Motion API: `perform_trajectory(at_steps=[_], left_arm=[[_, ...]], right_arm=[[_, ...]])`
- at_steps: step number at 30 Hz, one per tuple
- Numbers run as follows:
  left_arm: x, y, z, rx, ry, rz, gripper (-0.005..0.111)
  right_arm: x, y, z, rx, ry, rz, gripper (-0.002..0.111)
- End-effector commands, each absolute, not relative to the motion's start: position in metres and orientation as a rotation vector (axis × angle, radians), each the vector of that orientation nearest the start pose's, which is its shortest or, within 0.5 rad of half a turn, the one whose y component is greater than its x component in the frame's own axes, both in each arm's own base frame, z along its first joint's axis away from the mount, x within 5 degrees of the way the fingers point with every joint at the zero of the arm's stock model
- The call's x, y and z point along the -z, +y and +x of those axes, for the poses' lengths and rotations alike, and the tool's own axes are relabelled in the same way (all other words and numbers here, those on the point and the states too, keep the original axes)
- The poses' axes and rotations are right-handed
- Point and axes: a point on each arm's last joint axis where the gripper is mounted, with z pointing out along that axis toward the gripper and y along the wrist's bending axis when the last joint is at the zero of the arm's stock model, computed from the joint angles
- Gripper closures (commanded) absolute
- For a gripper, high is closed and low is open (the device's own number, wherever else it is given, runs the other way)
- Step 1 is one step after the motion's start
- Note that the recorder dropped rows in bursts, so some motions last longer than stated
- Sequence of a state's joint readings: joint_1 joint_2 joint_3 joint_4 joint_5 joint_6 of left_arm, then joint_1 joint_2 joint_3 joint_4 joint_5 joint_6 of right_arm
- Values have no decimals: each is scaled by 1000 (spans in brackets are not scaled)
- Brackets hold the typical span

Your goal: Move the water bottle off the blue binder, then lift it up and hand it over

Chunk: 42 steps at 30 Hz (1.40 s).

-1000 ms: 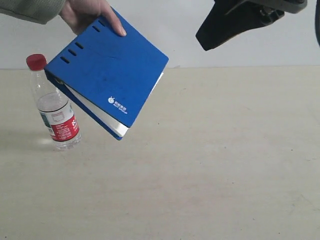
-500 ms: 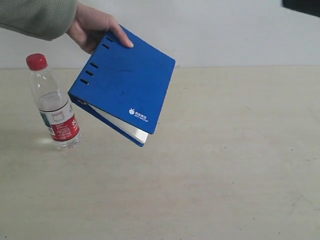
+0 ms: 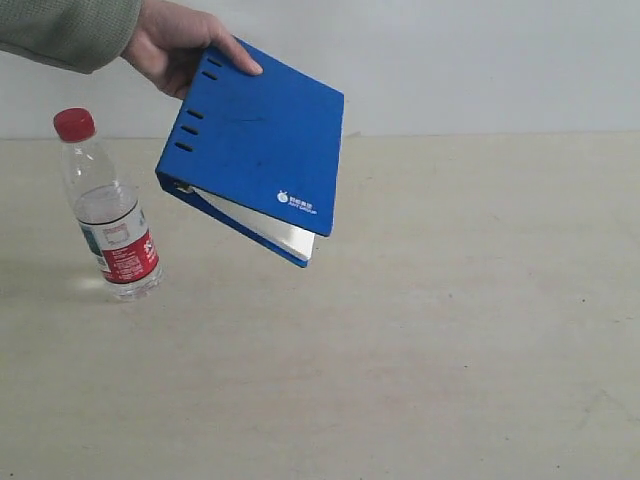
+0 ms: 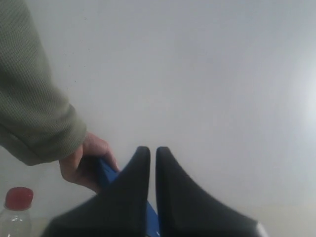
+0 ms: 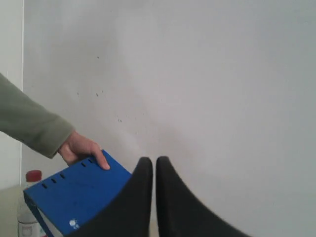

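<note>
- Left gripper [image 4: 152,154]: smooth, black, tapered jaws pressed together, pinching nothing; right gripper [image 5: 153,164] the same.
- Bottle [image 3: 107,215]: clear ribbed plastic, red cap, red-and-white label. It stands upright on the table at 9 o'clock in the exterior view, apart from the binder.
- Binder [image 3: 262,150]: thin, matte blue, with slots along the spine, a small white logo and white page edges. It is off the table, tilted, at 2 o'clock from the bottle.
- Hand [image 3: 180,45] in a green knit sleeve [image 3: 65,30] grips the binder's spine corner, at 11 o'clock.
- Table [image 3: 450,330]: pale beige, faintly streaked.
- Wall [image 3: 480,60]: plain white, behind.
</note>
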<state>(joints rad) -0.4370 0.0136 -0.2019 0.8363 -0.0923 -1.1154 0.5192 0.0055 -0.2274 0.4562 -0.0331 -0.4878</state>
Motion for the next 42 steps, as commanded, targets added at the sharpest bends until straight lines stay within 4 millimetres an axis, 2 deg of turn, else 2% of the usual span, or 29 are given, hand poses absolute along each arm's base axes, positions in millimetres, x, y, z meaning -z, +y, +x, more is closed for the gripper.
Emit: perform_trajectory(at_steps=[1, 7, 17, 19, 22, 25, 28, 35, 38, 42], left_arm=[[-284, -23, 32, 672, 1241, 172, 102], [-284, -23, 32, 672, 1241, 172, 102], [-284, -23, 32, 678, 1244, 167, 102], [-282, -23, 33, 741, 1259, 111, 102], [-273, -23, 36, 947, 1289, -62, 102], [-268, -23, 38, 971, 1305, -91, 102], [-264, -22, 40, 818, 1317, -11, 102], [-218, -23, 51, 357, 1416, 295, 102], [-210, -21, 53, 278, 1494, 308, 102], [-206, -14, 55, 189, 1552, 187, 102]], right_arm=[[-263, 18, 41, -370, 1217, -309, 108], [-236, 20, 48, -438, 1313, -251, 108], [-234, 21, 48, -445, 1329, -261, 108], [-234, 21, 48, -445, 1329, -261, 108], [-234, 21, 48, -445, 1329, -261, 108], [-234, 21, 48, -443, 1329, -262, 108], [-234, 21, 48, -443, 1329, -262, 108], [-234, 21, 48, -445, 1329, -261, 108], [-234, 21, 48, -445, 1329, -261, 108], [-234, 21, 48, -445, 1331, -262, 108]])
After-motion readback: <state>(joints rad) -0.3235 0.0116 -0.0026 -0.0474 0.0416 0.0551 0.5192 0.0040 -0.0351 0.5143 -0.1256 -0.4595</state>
